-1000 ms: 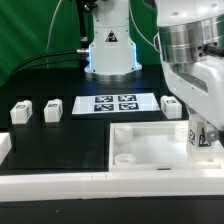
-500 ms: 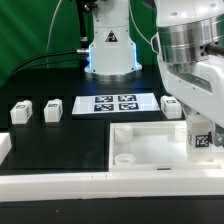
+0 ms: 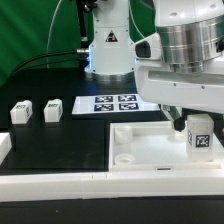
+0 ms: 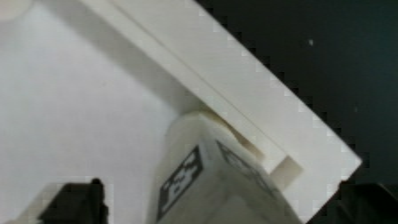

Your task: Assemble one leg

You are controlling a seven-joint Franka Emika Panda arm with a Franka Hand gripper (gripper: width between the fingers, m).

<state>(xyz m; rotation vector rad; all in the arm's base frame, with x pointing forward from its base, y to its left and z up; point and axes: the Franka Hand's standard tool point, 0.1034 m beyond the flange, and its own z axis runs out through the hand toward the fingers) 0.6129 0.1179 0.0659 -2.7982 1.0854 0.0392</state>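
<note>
A leg (image 3: pixel 200 134), a small white block with a square marker, stands upright in the white tray (image 3: pixel 140 138), at its corner on the exterior view's right. My gripper (image 3: pixel 190 126) hangs over it, with the fingers on either side of it. In the wrist view the leg (image 4: pixel 222 180) sits between my gripper's (image 4: pixel 222 208) dark fingertips (image 4: pixel 73 203), with a gap showing on both sides. It stands close to the tray's wall (image 4: pixel 214 70). Two more legs (image 3: pixel 21 112) (image 3: pixel 52 109) lie on the table at the exterior view's left.
The marker board (image 3: pixel 115 102) lies behind the tray, in front of the robot base (image 3: pixel 110 50). A white rail (image 3: pixel 60 185) runs along the table's front edge. My arm hides the table at the exterior view's right.
My arm has shifted toward the exterior view's left and now covers the leg that lay beside the marker board. The leg in the tray stays where it was.
</note>
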